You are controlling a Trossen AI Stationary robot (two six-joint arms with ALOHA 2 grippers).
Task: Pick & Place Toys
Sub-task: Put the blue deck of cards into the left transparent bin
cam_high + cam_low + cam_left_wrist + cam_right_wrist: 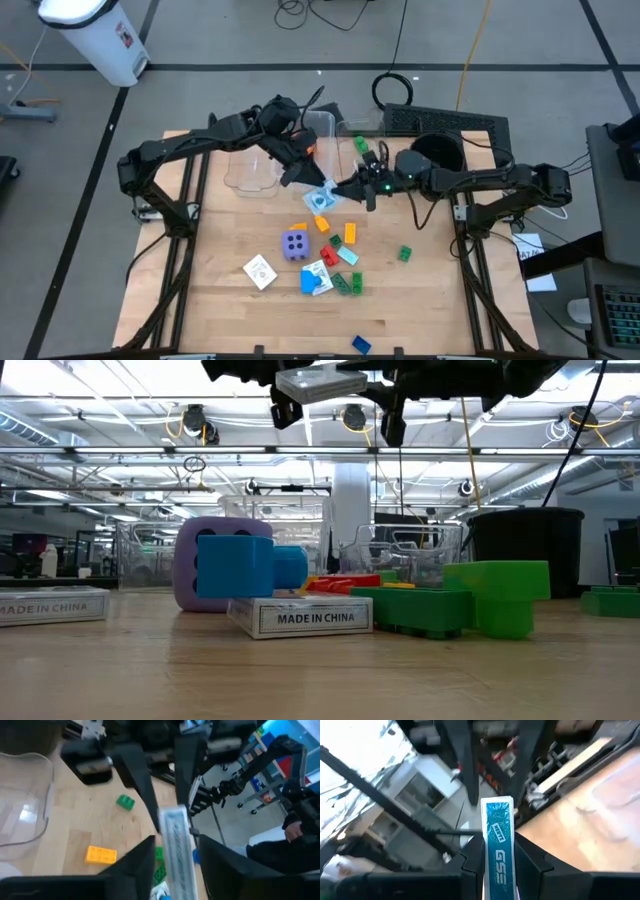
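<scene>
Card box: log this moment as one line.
card box: held in the air | right hand: shut on card box | left hand: open, straddling it | purple die: on table

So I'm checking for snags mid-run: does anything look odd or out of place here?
One thing: the blue-and-white card pack hangs in the air above the wooden table, gripped by the right gripper while the left gripper also straddles it, fingers apart. Both arms are on one item. Otherwise, toys lie scattered.
</scene>
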